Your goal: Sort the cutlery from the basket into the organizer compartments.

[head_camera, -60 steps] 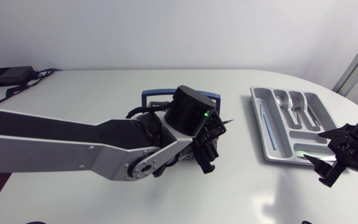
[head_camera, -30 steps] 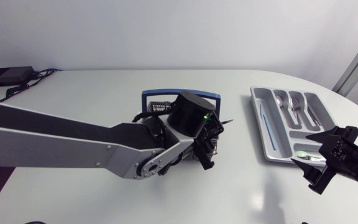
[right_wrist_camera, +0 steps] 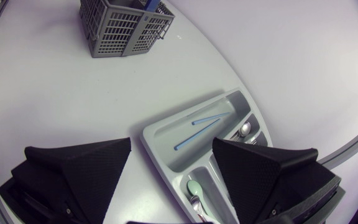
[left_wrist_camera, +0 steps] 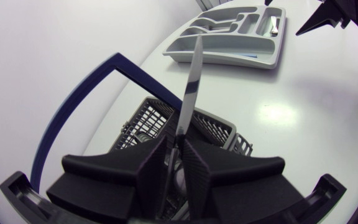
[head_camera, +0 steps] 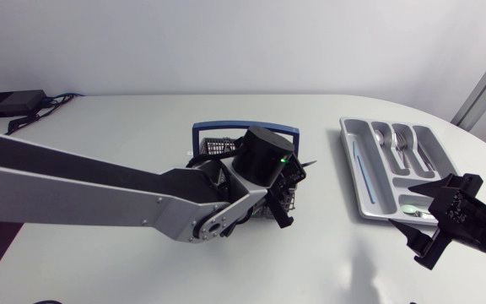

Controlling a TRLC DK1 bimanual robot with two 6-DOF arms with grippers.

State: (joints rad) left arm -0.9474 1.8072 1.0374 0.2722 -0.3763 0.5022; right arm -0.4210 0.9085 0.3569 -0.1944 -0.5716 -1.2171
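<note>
1. The knife (left_wrist_camera: 190, 81) is pinched at its handle end between the pressed-together fingers of the left gripper (left_wrist_camera: 174, 165). Its blade points ahead of the gripper and over the basket (left_wrist_camera: 219, 127). I judge the grip to be low on the handle so that the blade comes free of the mesh walls.
2. The basket stands mid-table under the left gripper. Its blue handle (left_wrist_camera: 73, 106) arches over the far side, an edge to mind when lifting (the blade looks clear of it).
3. The organizer (head_camera: 354, 169) lies well apart, toward the right arm's side, with bare table (head_camera: 327, 245) between it and the basket, so there is open room for a carry.
4. Two blue sticks (right_wrist_camera: 197, 127) lie in its long compartment and spoons (head_camera: 395, 139) in the far ones.
5. The right gripper (right_wrist_camera: 171, 146) hovers at the organizer's near edge with its fingers spread and holding nothing. It could crowd a placement there.
</note>
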